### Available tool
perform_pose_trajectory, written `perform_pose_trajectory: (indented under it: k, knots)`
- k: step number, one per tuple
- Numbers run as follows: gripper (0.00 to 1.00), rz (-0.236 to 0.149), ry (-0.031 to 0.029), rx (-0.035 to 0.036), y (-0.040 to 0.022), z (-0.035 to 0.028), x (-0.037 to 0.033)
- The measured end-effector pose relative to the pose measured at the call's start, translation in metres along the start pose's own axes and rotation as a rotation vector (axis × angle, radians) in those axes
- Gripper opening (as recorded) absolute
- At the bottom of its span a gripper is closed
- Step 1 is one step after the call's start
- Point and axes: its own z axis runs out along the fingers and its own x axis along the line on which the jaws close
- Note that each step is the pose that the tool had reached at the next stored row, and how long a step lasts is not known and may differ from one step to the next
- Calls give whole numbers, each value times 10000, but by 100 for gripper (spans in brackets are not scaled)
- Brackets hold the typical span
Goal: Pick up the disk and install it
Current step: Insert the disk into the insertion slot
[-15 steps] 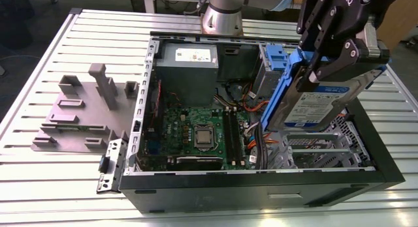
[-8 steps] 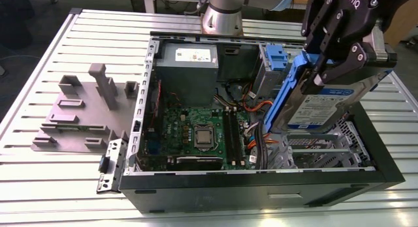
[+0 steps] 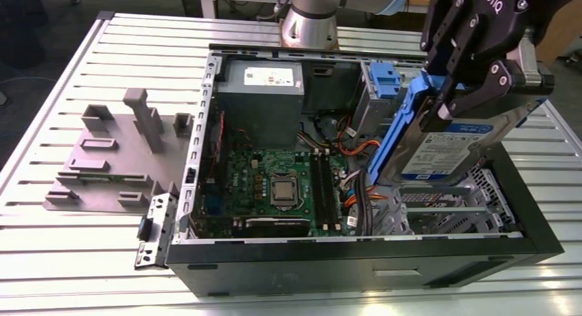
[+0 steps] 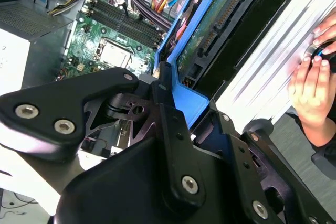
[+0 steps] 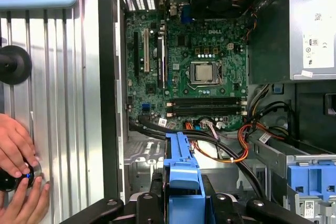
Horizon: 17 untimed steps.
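Your largest thing is the slatted metal table (image 3: 54, 261), which runs under everything in the exterior view. On it, from the centre out toward 4 o'clock, the open black computer case (image 3: 364, 265) lies on its side. At 9 o'clock, just beside the case, you have a grey fixture plate (image 3: 109, 166) with upright posts. Inside the case, the grey power supply (image 3: 264, 91) sits at 12 o'clock and the green motherboard (image 3: 272, 186) lies below it toward 6 o'clock. A silver drive cage (image 3: 369, 105) with a blue latch stands at about 1 o'clock of the board. The gripper (image 3: 468, 101) comes in from 1 o'clock of the exterior view. Its black fingers (image 4: 165, 85) are closed tight on the disk (image 3: 446, 149), pressing on its broad flat faces. You are holding the disk tilted, label facing out, at 3 o'clock over the case and clear of the metal bay (image 3: 446, 210) beneath it. In the second wrist view its green circuit side (image 4: 220, 30) faces the camera. Orange and black cables (image 5: 236, 145) run between the board and the bay. In the first wrist view a person's hand (image 5: 16, 150) rests on the table outside the case wall, touching a small black knob (image 5: 10, 179).
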Motion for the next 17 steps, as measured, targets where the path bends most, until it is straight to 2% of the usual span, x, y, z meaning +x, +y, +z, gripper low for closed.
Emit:
perform_pose_trajectory:
  k: [11, 17]
  knots:
    - [36, 2, 0, 0, -135, 13, 102]
    - [36, 2, 0, 0, -220, 18, 133]
